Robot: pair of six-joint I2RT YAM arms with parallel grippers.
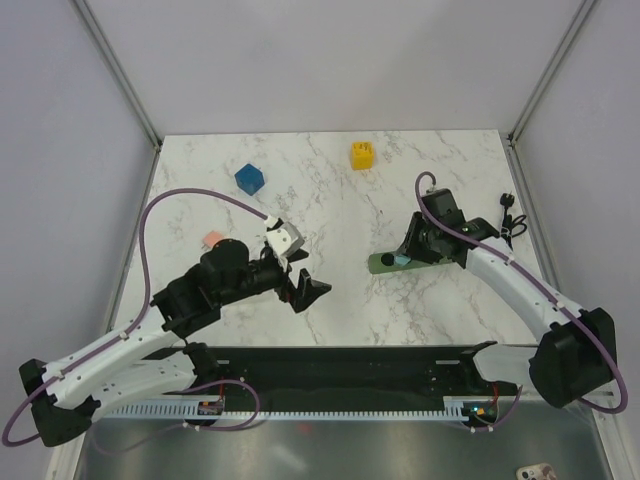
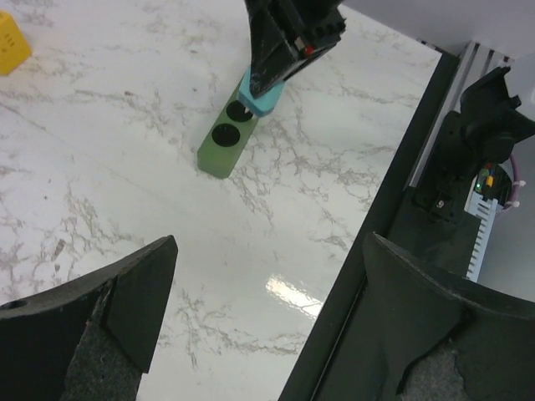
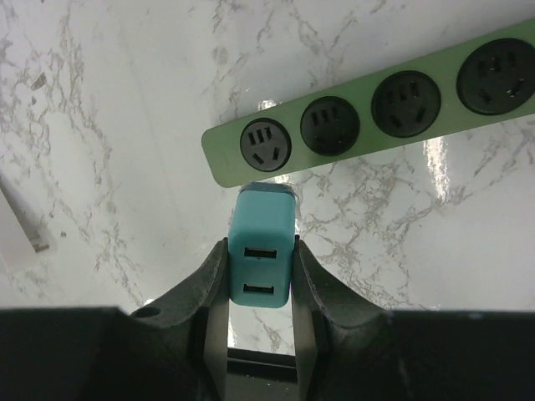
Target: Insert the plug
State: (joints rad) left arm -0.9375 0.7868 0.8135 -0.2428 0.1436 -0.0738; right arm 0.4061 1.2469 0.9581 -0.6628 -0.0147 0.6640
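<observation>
The yellow cube (image 1: 362, 155) sits at the far middle of the table, also at the left wrist view's top-left corner (image 2: 10, 42), with no gripper near it. My right gripper (image 3: 261, 251) is shut on a teal charger block (image 3: 262, 246) with two USB ports. It holds the block in the air above the dark green socket strip (image 3: 376, 109), by the end socket. In the top view the block (image 1: 402, 260) shows at the strip (image 1: 383, 263). My left gripper (image 2: 269, 242) is open and holds nothing, left of the strip (image 2: 224, 142).
A blue cube (image 1: 249, 178) lies at the far left, with a small pink piece (image 1: 211, 240) nearer in. A black plug with a thin cord (image 1: 510, 215) rests by the right edge. The black base rail (image 2: 393, 209) runs along the table's near edge.
</observation>
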